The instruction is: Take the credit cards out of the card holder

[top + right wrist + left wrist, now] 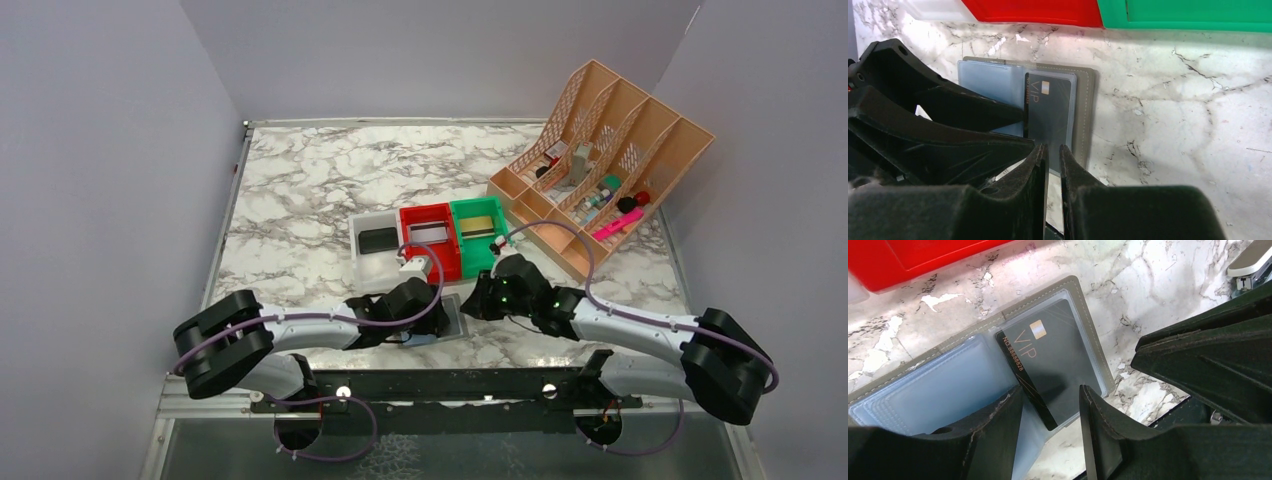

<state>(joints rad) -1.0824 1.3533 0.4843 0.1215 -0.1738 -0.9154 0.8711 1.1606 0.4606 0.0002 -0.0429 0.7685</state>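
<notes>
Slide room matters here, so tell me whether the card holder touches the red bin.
Apart. The right wrist view shows a strip of bare marble table between the card holder and the red bin.

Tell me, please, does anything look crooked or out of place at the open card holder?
Yes. The black card sits partly out of its clear pocket in the card holder. Its left edge lies past the pocket and over the middle fold, and it looks slightly tilted against the holder's edges. Nothing looks spilled or damaged.
</notes>
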